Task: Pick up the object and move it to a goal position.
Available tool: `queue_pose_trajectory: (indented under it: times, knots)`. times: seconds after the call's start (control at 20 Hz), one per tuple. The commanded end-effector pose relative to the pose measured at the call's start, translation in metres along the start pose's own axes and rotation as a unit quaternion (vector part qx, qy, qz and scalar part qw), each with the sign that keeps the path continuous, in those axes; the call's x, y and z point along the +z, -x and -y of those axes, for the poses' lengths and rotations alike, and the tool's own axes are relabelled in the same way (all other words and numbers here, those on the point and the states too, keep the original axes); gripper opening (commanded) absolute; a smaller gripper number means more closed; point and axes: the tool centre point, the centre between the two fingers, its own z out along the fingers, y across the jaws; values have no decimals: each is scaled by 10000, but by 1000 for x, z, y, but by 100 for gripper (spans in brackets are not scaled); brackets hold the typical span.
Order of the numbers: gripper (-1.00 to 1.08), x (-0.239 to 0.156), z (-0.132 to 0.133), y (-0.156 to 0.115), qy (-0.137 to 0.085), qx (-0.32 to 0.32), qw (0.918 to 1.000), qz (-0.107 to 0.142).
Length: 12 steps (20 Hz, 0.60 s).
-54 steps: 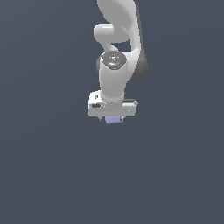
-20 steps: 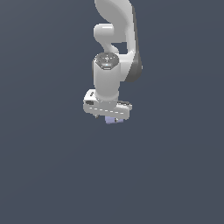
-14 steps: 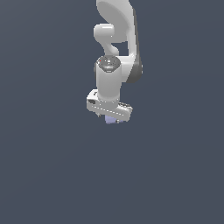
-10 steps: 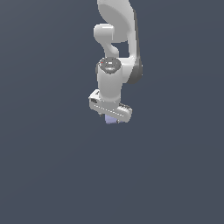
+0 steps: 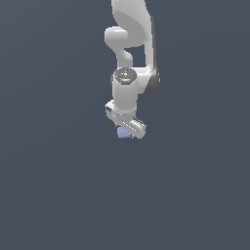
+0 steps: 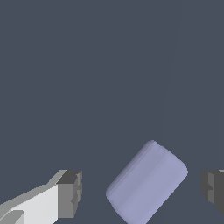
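Note:
The object is a small pale lavender-blue block (image 6: 147, 183) on the dark grey floor. In the wrist view it lies between my two fingers, turned at an angle to them. There is a clear gap to the dark pad of one finger (image 6: 70, 194) and a smaller gap to the other (image 6: 213, 191). My gripper (image 6: 141, 194) is open and touches nothing. In the exterior view the white hand (image 5: 125, 120) sits right over the block, and only a lavender corner (image 5: 122, 133) shows below it.
A plain dark grey floor (image 5: 58, 185) fills both views. The white arm (image 5: 132, 44) comes down from the exterior view's upper edge. No other objects or markers show.
The hand has turned about its vertical axis: its crossbar was level and now slants down toward the exterior view's right. The block stays under the hand.

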Motion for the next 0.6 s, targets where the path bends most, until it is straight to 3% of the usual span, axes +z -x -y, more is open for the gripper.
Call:
queue_pose_trajectory:
  times: [0.0, 0.3, 0.55]
  knots:
    - [100, 6, -2, 6, -10, 353, 9994, 9]
    - [100, 18, -8, 21, -25, 1180, 9930, 29]
    - [100, 28, -14, 33, -30, 1869, 9824, 39]
